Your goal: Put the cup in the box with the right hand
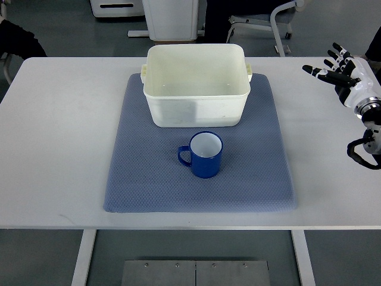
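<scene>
Cup placement has not begun, as far as this top view shows: the blue mug with its white inside stands upright on the blue-grey mat, with its handle pointing toward the picture's left, just in front of the box and not touching it. The box, a cream plastic tub with small lugs at its upper corners, sits at the far end of the same mat and looks empty; its inside shows only bare floor and walls. The right hand is well apart from both, over the bare white counter near the picture's right edge, with its black-tipped fingers spread and relaxed and nothing in them. Its forearm runs down along that edge. No left arm or hand shows anywhere in the frame. So every part of the job is left to do: the hand must travel across to the mug, close around its body or handle, raise it above the near wall of the tub, carry it over the opening and set it down inside. I would judge the lift over that wall the part needing the most care, since the mug stands so close to it. Beyond the counter's far edge, white equipment and a chair frame stand on the floor.
</scene>
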Action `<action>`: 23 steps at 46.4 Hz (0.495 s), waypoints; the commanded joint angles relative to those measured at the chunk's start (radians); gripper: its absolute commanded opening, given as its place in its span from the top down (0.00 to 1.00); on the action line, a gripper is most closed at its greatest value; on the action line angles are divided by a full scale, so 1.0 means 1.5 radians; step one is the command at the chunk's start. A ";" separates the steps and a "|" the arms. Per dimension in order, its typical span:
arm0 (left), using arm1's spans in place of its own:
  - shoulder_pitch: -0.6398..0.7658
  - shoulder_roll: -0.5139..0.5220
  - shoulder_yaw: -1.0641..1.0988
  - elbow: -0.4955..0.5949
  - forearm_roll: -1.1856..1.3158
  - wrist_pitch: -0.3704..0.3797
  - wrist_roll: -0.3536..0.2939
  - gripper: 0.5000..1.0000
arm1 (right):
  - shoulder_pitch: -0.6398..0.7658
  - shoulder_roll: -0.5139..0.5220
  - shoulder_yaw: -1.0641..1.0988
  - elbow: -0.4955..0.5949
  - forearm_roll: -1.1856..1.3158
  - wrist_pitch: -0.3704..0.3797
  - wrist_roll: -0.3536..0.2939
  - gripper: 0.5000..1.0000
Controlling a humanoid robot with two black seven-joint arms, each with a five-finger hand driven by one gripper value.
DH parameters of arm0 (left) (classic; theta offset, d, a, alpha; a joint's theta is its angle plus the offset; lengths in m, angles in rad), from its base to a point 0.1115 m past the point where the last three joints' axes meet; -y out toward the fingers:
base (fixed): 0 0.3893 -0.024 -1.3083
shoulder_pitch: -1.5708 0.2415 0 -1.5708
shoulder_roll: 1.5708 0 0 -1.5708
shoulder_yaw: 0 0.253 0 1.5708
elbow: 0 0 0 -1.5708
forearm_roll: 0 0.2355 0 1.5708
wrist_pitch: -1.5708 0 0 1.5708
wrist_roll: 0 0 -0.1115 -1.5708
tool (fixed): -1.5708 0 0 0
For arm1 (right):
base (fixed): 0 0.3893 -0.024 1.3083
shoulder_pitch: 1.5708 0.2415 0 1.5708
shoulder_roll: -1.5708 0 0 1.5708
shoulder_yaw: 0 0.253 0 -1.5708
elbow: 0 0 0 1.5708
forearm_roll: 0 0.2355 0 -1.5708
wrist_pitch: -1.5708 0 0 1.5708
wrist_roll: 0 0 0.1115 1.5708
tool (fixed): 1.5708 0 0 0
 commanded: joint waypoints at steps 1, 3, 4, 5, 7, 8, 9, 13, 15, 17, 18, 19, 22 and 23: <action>-0.002 0.000 0.000 0.000 0.000 0.000 0.000 0.00 | 0.001 0.000 0.000 0.000 0.000 0.000 0.000 0.00; -0.002 0.000 0.000 0.000 0.000 0.000 0.000 0.00 | 0.001 0.001 -0.001 0.001 0.000 0.000 0.000 0.00; -0.003 0.000 0.000 0.000 0.000 0.000 0.000 0.00 | 0.001 0.001 -0.001 0.001 0.000 0.000 0.000 0.00; -0.002 0.000 0.000 0.000 -0.001 0.000 0.000 0.00 | 0.001 0.002 -0.001 0.001 0.000 0.000 0.000 0.00; -0.003 0.000 0.000 0.000 0.000 0.000 0.000 0.00 | 0.002 0.003 -0.001 0.001 0.000 0.000 0.000 0.00; -0.003 0.000 0.000 0.000 0.000 0.000 0.000 0.00 | 0.002 0.003 -0.001 0.001 0.000 0.000 0.000 0.00; -0.003 0.000 0.000 0.000 -0.001 0.001 0.000 0.00 | 0.002 0.003 -0.001 0.001 0.000 0.000 0.000 0.00; -0.005 0.000 0.000 0.000 -0.001 0.001 0.000 0.00 | 0.002 0.003 -0.001 0.000 0.000 0.000 0.000 0.00; -0.006 0.000 0.000 0.000 0.000 0.001 0.000 0.00 | 0.002 0.003 -0.001 0.000 0.000 0.000 0.000 0.00; -0.005 0.000 0.000 0.000 0.000 0.000 0.000 0.00 | 0.002 0.003 -0.001 0.000 0.000 0.000 0.000 0.00; -0.004 0.000 0.000 0.000 0.000 0.001 0.000 0.00 | 0.002 0.003 -0.001 0.000 0.000 0.000 0.000 0.00; -0.002 0.000 0.000 0.000 0.000 0.001 0.000 0.00 | 0.002 0.003 -0.001 0.000 0.000 0.000 0.000 0.00; 0.002 0.000 0.000 0.000 -0.001 0.001 0.000 0.00 | 0.003 0.003 -0.001 0.000 0.000 0.000 0.000 0.00; 0.003 0.000 0.000 0.000 -0.001 0.001 0.000 0.00 | 0.003 0.003 -0.001 0.000 0.000 0.000 0.000 0.00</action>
